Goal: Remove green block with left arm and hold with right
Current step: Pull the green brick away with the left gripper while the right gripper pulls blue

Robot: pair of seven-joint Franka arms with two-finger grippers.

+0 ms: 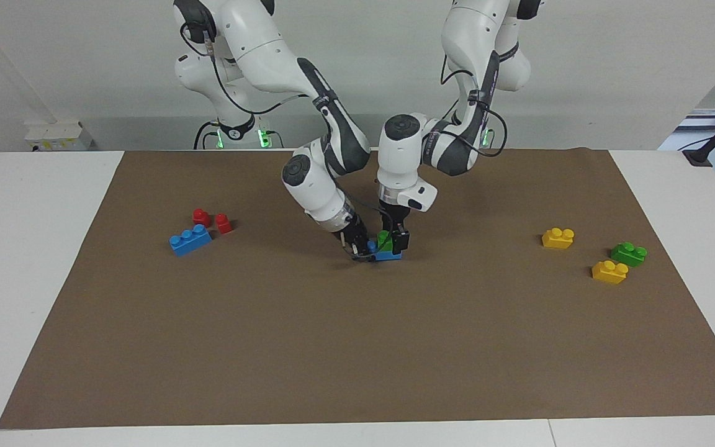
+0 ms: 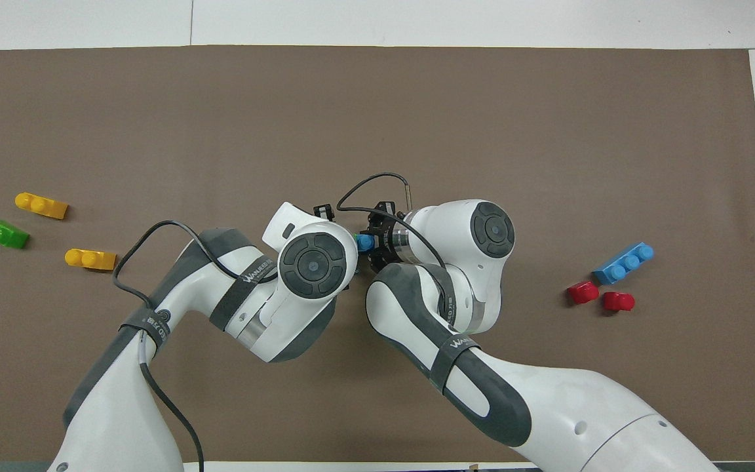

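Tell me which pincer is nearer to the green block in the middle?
Left. The left pincer is down around the green block, which sits on a blue block. The right pincer is beside it, gripping the blue block's end.

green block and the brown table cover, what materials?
Green block: looks like moulded plastic, saturated colour, smooth with a slight sheen, rounded studs. Brown cover: probably matte paper or thin felt, flat and glare-free, lying flat to a straight edge; which one can't be told.
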